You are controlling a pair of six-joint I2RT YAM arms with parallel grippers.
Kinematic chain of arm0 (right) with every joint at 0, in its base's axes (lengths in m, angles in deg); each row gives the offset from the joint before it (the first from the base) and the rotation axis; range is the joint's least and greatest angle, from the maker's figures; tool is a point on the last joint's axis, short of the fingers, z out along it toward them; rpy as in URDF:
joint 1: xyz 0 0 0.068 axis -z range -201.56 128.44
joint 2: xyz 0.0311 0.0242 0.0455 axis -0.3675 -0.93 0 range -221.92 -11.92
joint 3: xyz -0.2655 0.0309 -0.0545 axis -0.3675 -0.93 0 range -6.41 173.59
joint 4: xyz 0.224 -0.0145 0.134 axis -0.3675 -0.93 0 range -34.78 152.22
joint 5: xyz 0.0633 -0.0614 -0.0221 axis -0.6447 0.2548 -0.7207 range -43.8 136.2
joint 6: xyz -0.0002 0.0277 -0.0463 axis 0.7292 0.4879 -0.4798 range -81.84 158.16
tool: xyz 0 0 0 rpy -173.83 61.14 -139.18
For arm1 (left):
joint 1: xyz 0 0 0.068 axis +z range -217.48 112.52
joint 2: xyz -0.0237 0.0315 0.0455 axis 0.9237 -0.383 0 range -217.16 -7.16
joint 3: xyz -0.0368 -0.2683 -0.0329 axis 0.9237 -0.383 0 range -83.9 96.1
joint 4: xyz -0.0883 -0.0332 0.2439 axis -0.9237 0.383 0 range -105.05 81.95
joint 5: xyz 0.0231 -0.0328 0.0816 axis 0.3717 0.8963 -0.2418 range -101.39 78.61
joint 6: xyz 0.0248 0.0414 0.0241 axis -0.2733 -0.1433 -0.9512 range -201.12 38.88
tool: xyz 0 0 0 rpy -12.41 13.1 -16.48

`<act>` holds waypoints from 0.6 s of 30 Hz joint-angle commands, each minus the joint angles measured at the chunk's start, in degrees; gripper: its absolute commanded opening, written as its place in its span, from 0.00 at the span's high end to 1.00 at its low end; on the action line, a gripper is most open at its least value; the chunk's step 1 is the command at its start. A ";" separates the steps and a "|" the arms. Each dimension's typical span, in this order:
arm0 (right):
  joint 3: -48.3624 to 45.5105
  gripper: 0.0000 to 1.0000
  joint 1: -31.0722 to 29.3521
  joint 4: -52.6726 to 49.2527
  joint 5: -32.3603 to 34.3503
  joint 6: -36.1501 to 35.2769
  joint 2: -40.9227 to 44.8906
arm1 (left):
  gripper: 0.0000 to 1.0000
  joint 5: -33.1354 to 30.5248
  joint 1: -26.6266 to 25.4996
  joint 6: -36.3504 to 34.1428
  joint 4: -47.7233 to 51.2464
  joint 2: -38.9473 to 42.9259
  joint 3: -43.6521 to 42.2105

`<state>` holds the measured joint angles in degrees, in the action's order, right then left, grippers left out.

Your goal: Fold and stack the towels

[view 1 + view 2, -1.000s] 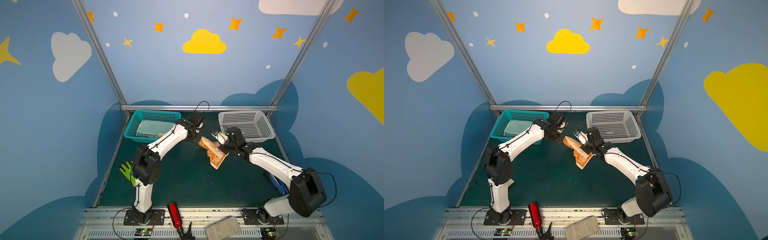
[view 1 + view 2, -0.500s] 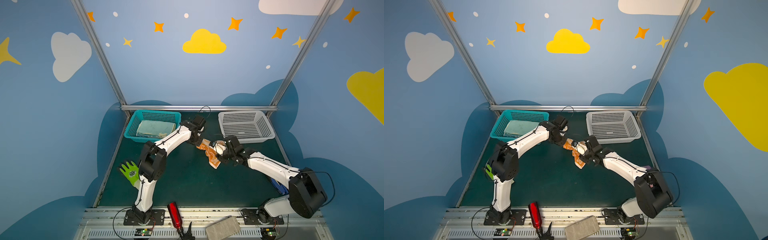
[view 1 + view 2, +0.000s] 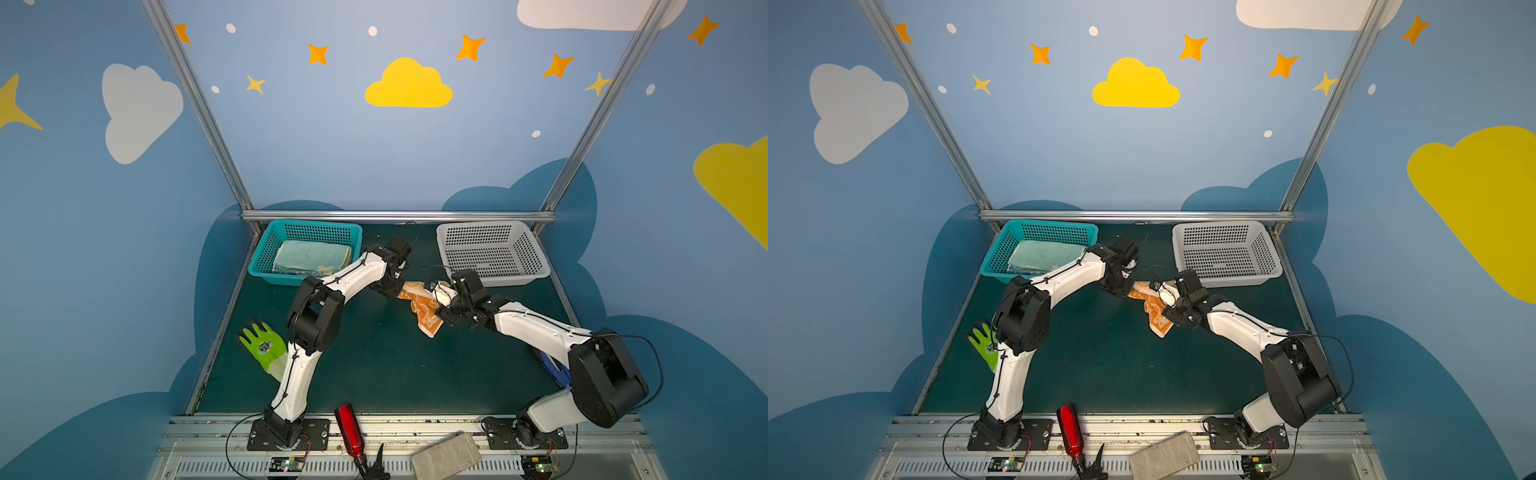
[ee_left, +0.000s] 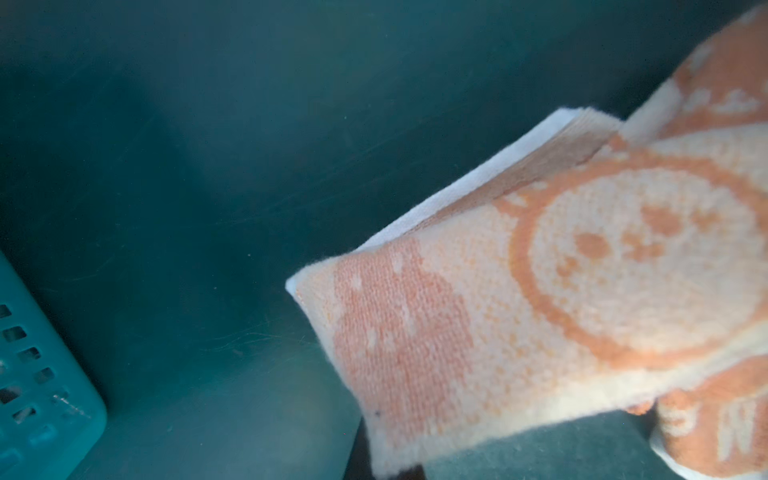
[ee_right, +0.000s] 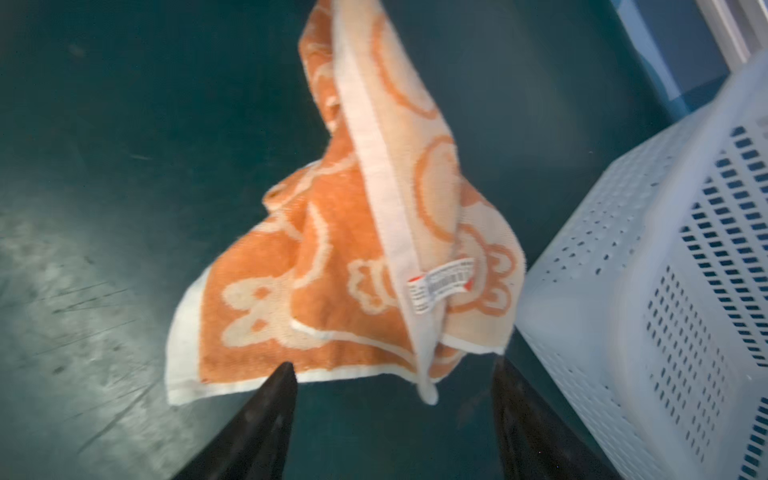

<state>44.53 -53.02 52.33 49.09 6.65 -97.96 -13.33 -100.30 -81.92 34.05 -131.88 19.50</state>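
Observation:
An orange towel (image 3: pixel 424 308) (image 3: pixel 1155 311) with cream rabbits sits crumpled at the middle of the green mat. My left gripper (image 3: pixel 397 291) (image 3: pixel 1128 289) is shut on one corner of it. In the left wrist view the towel (image 4: pixel 540 291) fills the right part of the frame and covers most of the left gripper (image 4: pixel 386 467). My right gripper (image 5: pixel 395 370) (image 3: pixel 445 311) stands open just short of the towel's (image 5: pixel 353 249) white hem and label, with nothing between its fingers. Folded pale towels (image 3: pixel 311 257) lie in the teal basket (image 3: pixel 266 266).
A white basket (image 3: pixel 536 266) (image 5: pixel 665 291) stands at the back right, close beside my right gripper. A green glove (image 3: pixel 262 345) lies front left. A red tool (image 3: pixel 349 428) and a grey block (image 3: pixel 446 457) rest on the front rail.
My right gripper has opened and let go of the orange towel. Both grippers came down toward the mat, and the towel has slumped with them.

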 commanded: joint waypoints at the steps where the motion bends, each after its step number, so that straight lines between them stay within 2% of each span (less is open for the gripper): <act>1: 1.60 0.30 1.00 -2.19 -2.35 -0.29 -2.33 | 0.95 0.96 0.43 0.49 0.65 0.52 1.40; 5: 2.80 0.33 2.22 -2.35 -3.77 -1.70 -5.47 | 0.95 1.06 0.56 0.44 0.64 0.57 1.47; 10: 6.24 0.36 3.18 -3.65 -0.75 -1.54 -10.34 | 0.96 1.15 0.63 0.15 0.64 0.81 1.47; 16: 10.27 0.45 4.20 -5.42 0.66 -1.36 -14.04 | 0.96 1.14 0.79 0.00 0.64 0.90 1.72; 18: 10.91 0.52 4.55 -5.71 0.17 -1.69 -14.59 | 0.96 1.14 0.73 -0.13 0.73 0.93 1.81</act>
<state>53.77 -48.98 48.48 49.12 5.12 -111.68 -12.43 -99.73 -81.92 34.05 -131.88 19.50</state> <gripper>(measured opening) 0.505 0.050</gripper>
